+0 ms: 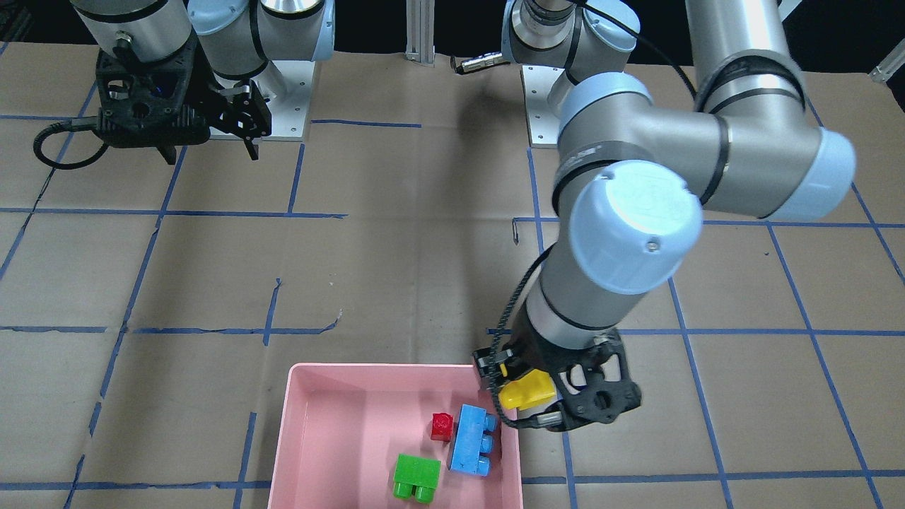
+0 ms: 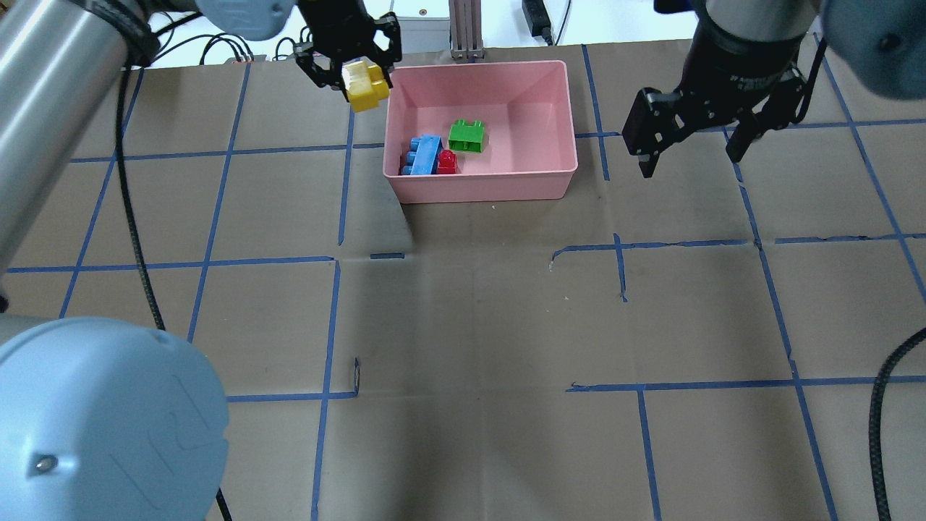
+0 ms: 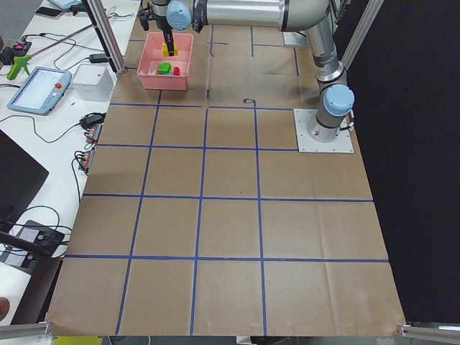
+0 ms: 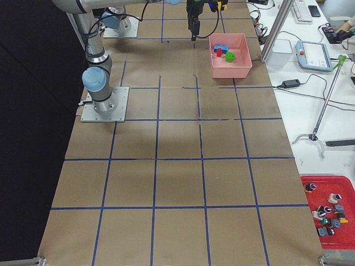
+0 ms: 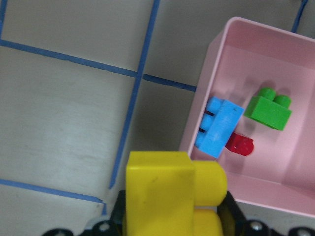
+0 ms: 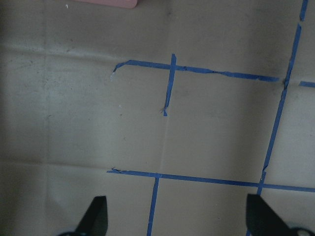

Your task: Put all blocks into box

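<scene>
The pink box (image 2: 550, 174) stands at the table's far side and also shows in the front view (image 1: 297, 424). In it lie the green brick (image 2: 466, 135), the light-blue brick (image 2: 422, 155) and the small red brick (image 2: 447, 162), the blue and red ones touching. My left gripper (image 2: 356, 69) is shut on the yellow brick (image 2: 365, 85) and holds it in the air just outside the box's left rim; the left wrist view shows the brick (image 5: 162, 191) beside the box wall (image 5: 197, 128). My right gripper (image 2: 687, 155) is open and empty, right of the box.
Brown paper with blue tape lines (image 2: 333, 260) covers the table. A corner of the pink box (image 6: 113, 3) shows at the top of the right wrist view. Beyond the table's far edge stand a metal post (image 2: 463, 29) and cables (image 2: 217, 47).
</scene>
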Motion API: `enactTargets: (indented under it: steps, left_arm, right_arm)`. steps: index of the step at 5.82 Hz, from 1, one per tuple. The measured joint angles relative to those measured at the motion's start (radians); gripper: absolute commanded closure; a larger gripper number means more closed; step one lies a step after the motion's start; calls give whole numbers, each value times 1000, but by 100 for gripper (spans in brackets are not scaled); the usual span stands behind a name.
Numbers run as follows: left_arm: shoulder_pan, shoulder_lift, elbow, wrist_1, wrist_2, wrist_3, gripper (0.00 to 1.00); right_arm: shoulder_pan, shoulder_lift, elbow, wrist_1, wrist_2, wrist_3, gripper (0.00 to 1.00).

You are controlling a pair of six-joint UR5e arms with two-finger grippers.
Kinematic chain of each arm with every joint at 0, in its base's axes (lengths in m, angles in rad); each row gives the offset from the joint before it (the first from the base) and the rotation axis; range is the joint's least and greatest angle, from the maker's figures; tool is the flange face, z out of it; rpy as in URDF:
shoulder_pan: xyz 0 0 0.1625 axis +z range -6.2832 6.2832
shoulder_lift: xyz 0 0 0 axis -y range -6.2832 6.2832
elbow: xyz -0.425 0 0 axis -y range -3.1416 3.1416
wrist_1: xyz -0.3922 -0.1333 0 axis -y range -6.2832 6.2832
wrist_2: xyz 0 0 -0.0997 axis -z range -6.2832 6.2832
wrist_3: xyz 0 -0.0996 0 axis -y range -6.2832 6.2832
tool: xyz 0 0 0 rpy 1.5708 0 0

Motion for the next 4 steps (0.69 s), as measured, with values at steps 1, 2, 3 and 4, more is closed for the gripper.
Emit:
enactTargets:
  steps: [1,2,3,4]
  left_arm:
    - [-30,-66,-1,94,3,-47,75]
    - [-40,-127,-1,181,4,-60,38]
    - [-45,-164,-4,232,12,-64,1]
    - [-48,-177,-7,254,33,-62,0]
  right_arm:
    - [-3,-16,26,-3,-4,24,0]
    - [-3,-18,29,-5,-8,67,0]
    - [-3,-16,33,-18,-5,92,0]
    - [-2,-16,38,-52,0,100,0]
